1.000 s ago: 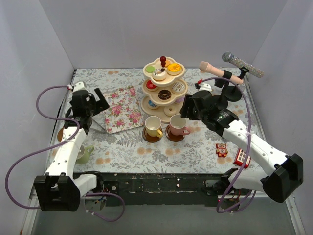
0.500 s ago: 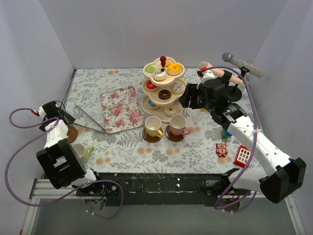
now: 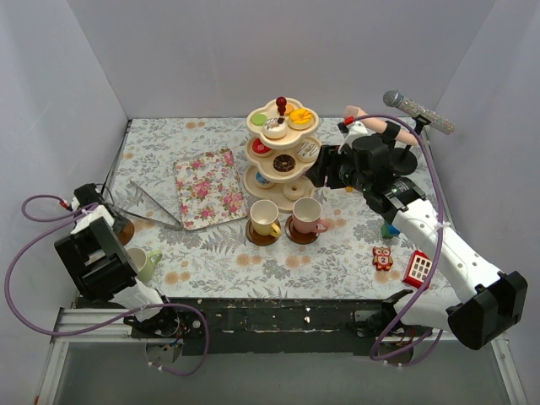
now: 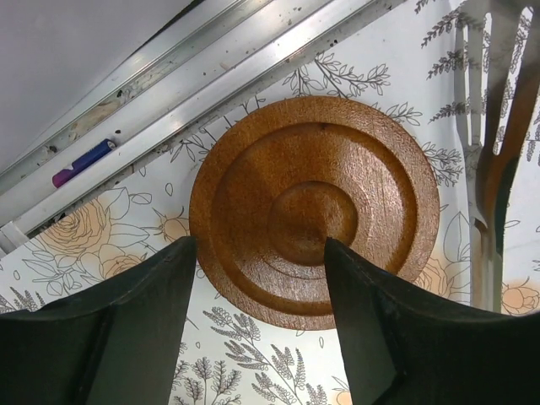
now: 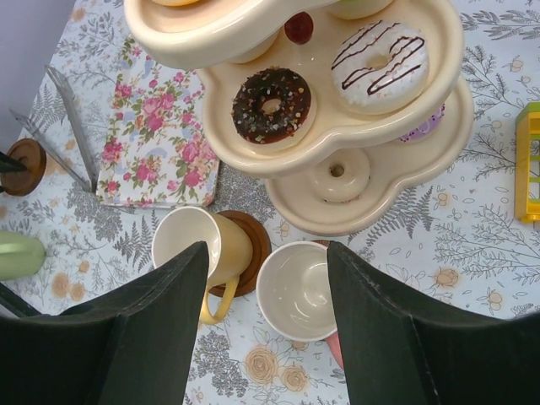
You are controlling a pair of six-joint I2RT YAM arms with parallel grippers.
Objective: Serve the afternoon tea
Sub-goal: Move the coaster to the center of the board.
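Observation:
The cream three-tier stand (image 3: 283, 160) with its red knob (image 3: 281, 104) holds toy donuts and cakes; in the right wrist view a chocolate donut (image 5: 271, 103) and a white striped donut (image 5: 380, 59) sit on its middle tier. A yellow cup (image 3: 265, 216) and a pink cup (image 3: 306, 214) stand on brown saucers in front of it. A green cup (image 3: 146, 263) lies near the left front. My left gripper (image 4: 259, 253) is open just above an empty brown saucer (image 4: 314, 207). My right gripper (image 5: 266, 253) is open and empty above the two cups, beside the stand.
Metal tongs (image 3: 156, 209) lie between the empty saucer (image 3: 124, 229) and a floral tray (image 3: 207, 187). Two microphones (image 3: 418, 114) stand at the back right. Small toy blocks (image 3: 417, 270) lie at the right front. The table's left rail (image 4: 169, 101) runs close behind the saucer.
My left arm swung from the floral tray to the far left and lowered its open gripper over the empty saucer. My right gripper rose toward the stand and then held.

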